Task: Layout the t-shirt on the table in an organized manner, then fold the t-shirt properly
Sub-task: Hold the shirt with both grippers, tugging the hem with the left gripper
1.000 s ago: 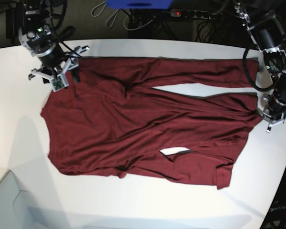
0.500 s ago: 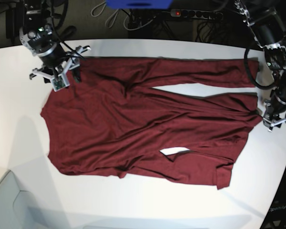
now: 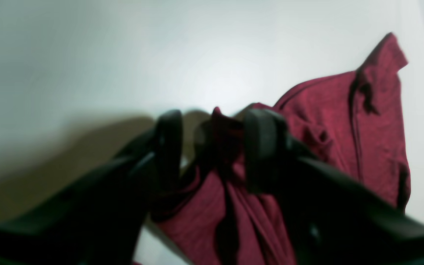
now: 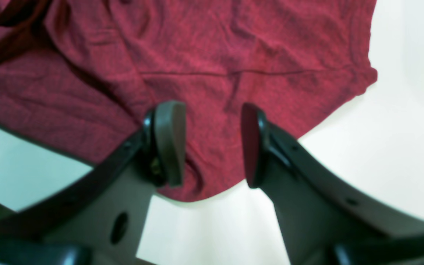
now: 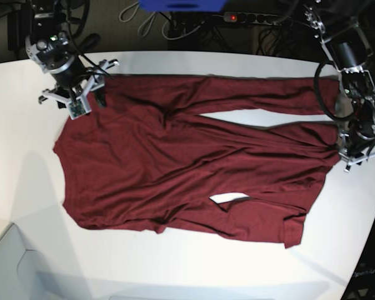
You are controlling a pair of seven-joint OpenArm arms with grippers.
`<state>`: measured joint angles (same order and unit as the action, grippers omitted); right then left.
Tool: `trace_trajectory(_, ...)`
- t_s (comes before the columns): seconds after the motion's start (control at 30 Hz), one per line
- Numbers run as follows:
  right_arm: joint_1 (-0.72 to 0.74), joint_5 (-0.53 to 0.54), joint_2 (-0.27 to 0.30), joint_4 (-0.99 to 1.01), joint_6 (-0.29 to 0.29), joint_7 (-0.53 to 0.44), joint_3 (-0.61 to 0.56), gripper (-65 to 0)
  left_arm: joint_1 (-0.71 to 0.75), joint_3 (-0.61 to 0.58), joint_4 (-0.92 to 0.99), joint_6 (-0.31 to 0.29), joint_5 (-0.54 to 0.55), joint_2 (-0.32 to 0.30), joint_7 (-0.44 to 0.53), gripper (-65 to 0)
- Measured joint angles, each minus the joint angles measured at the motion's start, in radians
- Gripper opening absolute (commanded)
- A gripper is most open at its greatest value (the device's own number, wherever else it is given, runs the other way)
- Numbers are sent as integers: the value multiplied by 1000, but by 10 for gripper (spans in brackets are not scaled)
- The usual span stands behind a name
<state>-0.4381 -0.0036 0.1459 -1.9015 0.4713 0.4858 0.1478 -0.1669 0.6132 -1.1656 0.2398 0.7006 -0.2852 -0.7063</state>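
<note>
At right table [image 5: 194,275] edge, left gripper [image 3: 212,147], parted since a second ago, straddles t-shirt [image 5: 187,162] ridge; right gripper [image 4: 212,143] hangs agape; regrasp likely.

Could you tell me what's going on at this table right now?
A two-armed robot is spreading out a dark red shirt on a white table. The shirt lies mostly flat but wrinkled, with its long sleeves running toward one side. The right hand hovers open over one corner. The left hand is at the opposite edge, its fingers standing apart either side of a raised fold of cloth.
</note>
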Motion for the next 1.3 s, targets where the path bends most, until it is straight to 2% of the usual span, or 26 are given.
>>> trace_trajectory(0.07, 0, 0, 0, 0, 0, 0, 0, -413, -1, 0, 1, 0, -1, 0, 2, -516)
trace_trajectory(0.13, 2, 0, 0, 0, 0, 0, 0, -413, -3, 0, 2, 0, 0, 0, 2, -540)
trace_trajectory(0.37, 6, 0, 0, 0, 0, 0, 0, -413, -23, 0, 3, 0, 0, 0, 5, -561)
trace_trajectory(0.43, 6, 0, 0, 0, 0, 0, 0, -413, -20, -26, 3, 0, -2, -5, 6, -633)
trace_trajectory(0.47, 6, 0, 0, 0, 0, 0, 0, -413, -18, -56, 5, 0, -2, -13, 8, -650)
trace_trajectory(0.6, 6, 0, 0, 0, 0, 0, 0, -413, -28, -116, 5, 0, 3, -11, 4, -650)
trace_trajectory(0.8, 6, 0, 0, 1, 0, 0, 3, -413, -25, -109, -28, 0, 8, -10, -5, -650)
trace_trajectory(0.93, 6, 0, 1, 1, 0, 0, 3, -413, 4, -108, -134, 0, 14, -14, -1, -650)
trace_trajectory(1.1, 6, 0, 1, 1, 0, 0, 3, -414, 31, -105, -162, 0, 14, -14, -8, -625)
trace_trajectory(1.23, 5, 0, 1, 1, 0, 0, 2, -414, 31, -105, -163, 0, 14, -15, -7, -498)
trace_trajectory(1.3, 5, 0, 1, 1, 0, 0, 3, -415, 39, -105, -163, 0, 14, -14, -7, -399)
